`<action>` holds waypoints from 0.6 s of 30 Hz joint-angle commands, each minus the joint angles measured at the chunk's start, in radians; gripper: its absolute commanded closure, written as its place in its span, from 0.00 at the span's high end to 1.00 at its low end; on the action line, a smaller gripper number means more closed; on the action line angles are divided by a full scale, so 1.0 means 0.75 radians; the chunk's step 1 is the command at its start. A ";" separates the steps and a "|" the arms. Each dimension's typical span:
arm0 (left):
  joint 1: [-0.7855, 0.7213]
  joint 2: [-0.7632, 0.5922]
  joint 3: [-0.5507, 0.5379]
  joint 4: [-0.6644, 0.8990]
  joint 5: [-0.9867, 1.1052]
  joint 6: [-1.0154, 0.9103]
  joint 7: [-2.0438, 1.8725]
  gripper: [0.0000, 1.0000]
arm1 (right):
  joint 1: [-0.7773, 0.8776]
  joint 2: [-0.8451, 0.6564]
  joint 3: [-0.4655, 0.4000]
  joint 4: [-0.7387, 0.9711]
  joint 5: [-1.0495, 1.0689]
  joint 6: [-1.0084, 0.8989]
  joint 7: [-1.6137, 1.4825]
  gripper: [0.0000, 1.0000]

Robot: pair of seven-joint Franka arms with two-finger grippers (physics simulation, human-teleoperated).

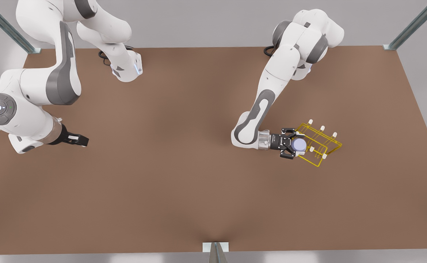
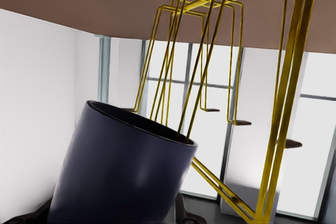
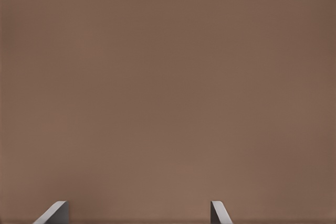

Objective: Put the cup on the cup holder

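The lavender-blue cup (image 1: 300, 144) is held between the fingers of my left gripper (image 1: 294, 144), at the front view's right. The gripper is shut on the cup, which is turned mouth down. It sits over the corner of the yellow wire cup holder (image 1: 321, 144) nearest the arm. In the left wrist view the cup (image 2: 126, 171) looks dark and tilted, and a yellow wire of the cup holder (image 2: 286, 103) runs into its mouth. My right gripper (image 1: 83, 140) waits high over the table at the front view's left. Its fingers are open in the right wrist view (image 3: 136, 211) with nothing between them.
The brown table (image 1: 184, 190) stretches wide between the two arms and toward its front edge. Metal frame posts (image 1: 215, 252) stand at the table's corners and at the middle of the front edge. The arm bases sit along the far edge.
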 commanded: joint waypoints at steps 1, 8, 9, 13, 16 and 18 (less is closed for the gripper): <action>0.000 -0.005 0.001 -0.002 0.000 -0.006 -0.010 1.00 | 0.000 -0.002 0.000 0.001 -0.001 0.000 0.000 1.00; -0.008 -0.058 -0.001 -0.002 0.000 -0.069 0.019 1.00 | 0.000 -0.002 0.000 0.001 0.001 -0.002 0.000 1.00; -0.008 -0.073 -0.001 -0.002 0.002 -0.075 0.027 1.00 | 0.000 -0.002 0.000 0.001 0.003 -0.002 0.000 1.00; -0.008 -0.165 -0.004 0.011 0.010 -0.073 0.115 1.00 | 0.000 -0.002 0.000 0.001 0.001 -0.002 0.002 1.00; -0.006 -0.240 -0.004 0.109 0.017 -0.061 0.182 1.00 | 0.000 -0.002 0.000 0.001 -0.001 -0.002 0.002 1.00; -0.004 -0.267 -0.034 0.258 -0.030 -0.057 0.215 1.00 | 0.000 -0.002 0.000 0.001 0.001 -0.002 0.000 1.00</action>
